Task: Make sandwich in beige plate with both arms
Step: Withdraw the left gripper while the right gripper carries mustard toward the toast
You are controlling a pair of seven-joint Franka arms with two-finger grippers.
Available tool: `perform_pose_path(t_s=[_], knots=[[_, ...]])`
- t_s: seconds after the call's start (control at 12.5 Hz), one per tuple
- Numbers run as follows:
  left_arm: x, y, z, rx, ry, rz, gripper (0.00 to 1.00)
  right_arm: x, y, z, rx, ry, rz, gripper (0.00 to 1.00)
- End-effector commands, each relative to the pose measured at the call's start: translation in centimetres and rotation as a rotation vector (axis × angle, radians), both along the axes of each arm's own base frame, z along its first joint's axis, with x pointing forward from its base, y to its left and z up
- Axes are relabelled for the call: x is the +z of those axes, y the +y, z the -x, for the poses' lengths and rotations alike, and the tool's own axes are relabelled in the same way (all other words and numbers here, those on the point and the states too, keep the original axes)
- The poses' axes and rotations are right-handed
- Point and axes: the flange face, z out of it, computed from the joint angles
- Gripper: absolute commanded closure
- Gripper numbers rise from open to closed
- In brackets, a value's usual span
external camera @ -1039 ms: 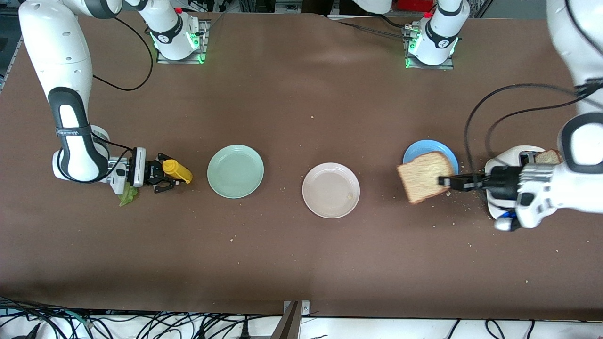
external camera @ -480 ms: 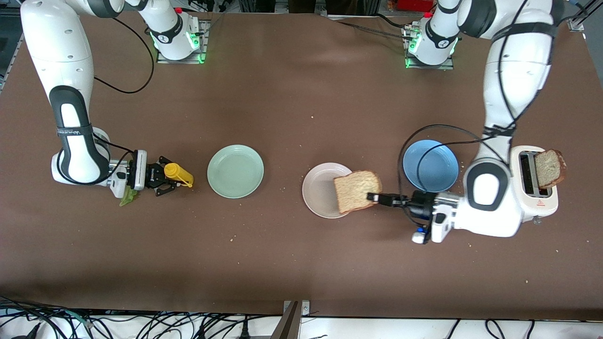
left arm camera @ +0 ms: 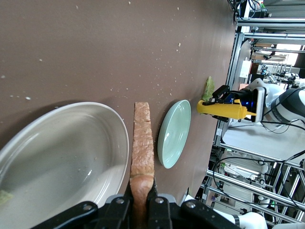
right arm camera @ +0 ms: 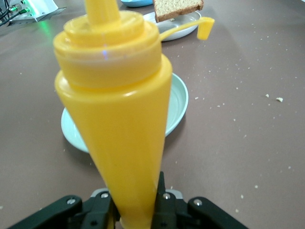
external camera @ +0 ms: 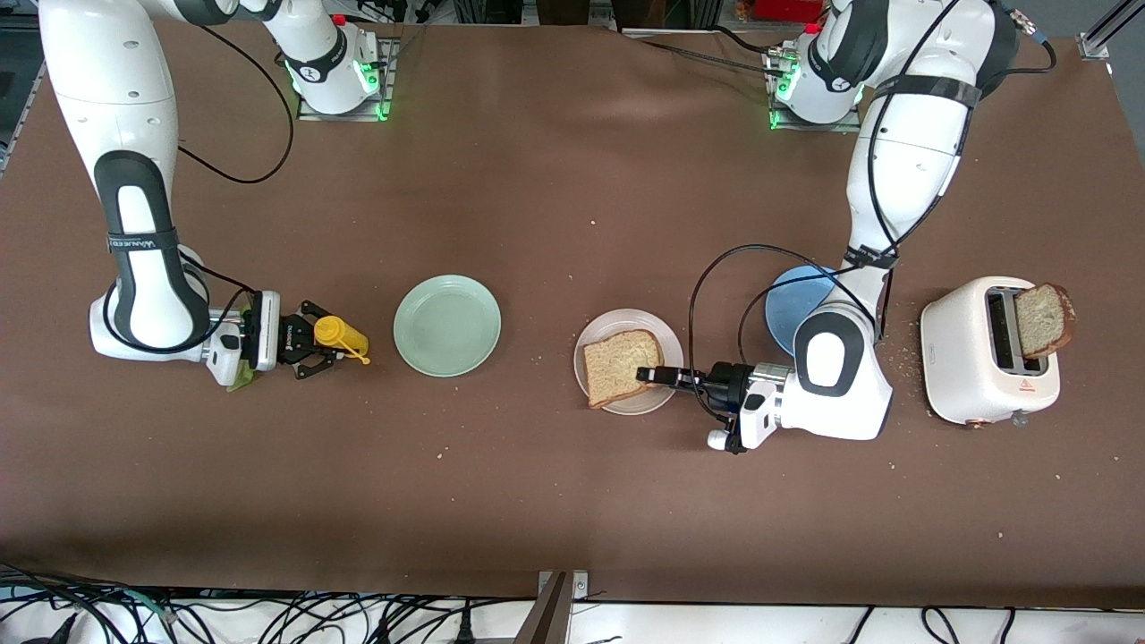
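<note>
A brown bread slice (external camera: 617, 367) lies flat over the beige plate (external camera: 626, 319); whether it touches the plate I cannot tell. My left gripper (external camera: 651, 374) is shut on the slice's edge (left arm camera: 142, 143), with the beige plate (left arm camera: 57, 157) close beside it. A second bread slice (external camera: 1042, 320) stands in the toaster (external camera: 971, 358). My right gripper (external camera: 313, 344) is shut on a yellow squeeze bottle (right arm camera: 124, 119) near the right arm's end of the table. A green lettuce leaf (external camera: 238, 383) peeks out from under the right wrist, mostly hidden.
A mint-green plate (external camera: 447, 325) sits between the yellow bottle and the beige plate. A blue plate (external camera: 785, 309) lies partly under the left arm's forearm. Crumbs are scattered round the toaster. The bottle's flip cap (right arm camera: 206, 27) hangs open.
The left arm has carried the bread slice from beside the blue plate to over the beige plate. The right gripper has tightened on the yellow bottle and shifted it slightly.
</note>
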Motion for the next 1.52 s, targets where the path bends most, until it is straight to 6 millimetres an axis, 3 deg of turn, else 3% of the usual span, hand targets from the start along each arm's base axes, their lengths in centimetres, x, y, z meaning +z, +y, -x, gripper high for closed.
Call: perform_pose_path(t_s=[0.0, 0.32, 0.56, 0.64, 0.8, 0.88, 1.12, 1.28, 1.44], knots=[[0.2, -0.6, 0.0, -0.014, -0.025, 0.006, 1.0, 3.2, 1.5, -1.0, 0.004, 0.028, 0.044, 1.0], [-1.2, -0.3, 1.1, -0.047, 0.009, -0.05, 1.0, 6.4, 3.9, -2.4, 0.004, 0.066, 0.119, 1.0], [-1.7, -0.5, 1.9, -0.053, 0.069, -0.104, 1.0, 7.4, 5.5, -2.8, -0.009, 0.065, 0.162, 1.0], [-1.9, -0.8, 2.2, -0.061, 0.091, -0.131, 0.95, 7.6, 6.4, -2.9, -0.011, 0.066, 0.17, 1.0], [-1.6, -0.7, 2.2, -0.069, 0.099, -0.171, 0.2, 7.6, 7.1, -3.0, -0.021, 0.065, 0.181, 1.0], [-0.5, -0.5, 2.0, -0.066, 0.103, -0.203, 0.0, 7.7, 7.4, -3.0, -0.018, 0.061, 0.184, 1.0], [3.1, 1.9, 1.2, -0.078, 0.095, -0.458, 0.0, 7.7, 7.4, -3.1, -0.022, 0.054, 0.189, 1.0], [5.9, 3.6, 0.8, -0.072, 0.078, -0.581, 0.0, 7.8, 8.6, -3.0, -0.027, 0.068, 0.216, 1.0], [8.7, 8.0, 0.3, -0.057, 0.109, -0.623, 0.0, 9.2, 10.7, -3.1, -0.035, 0.058, 0.28, 1.0]])
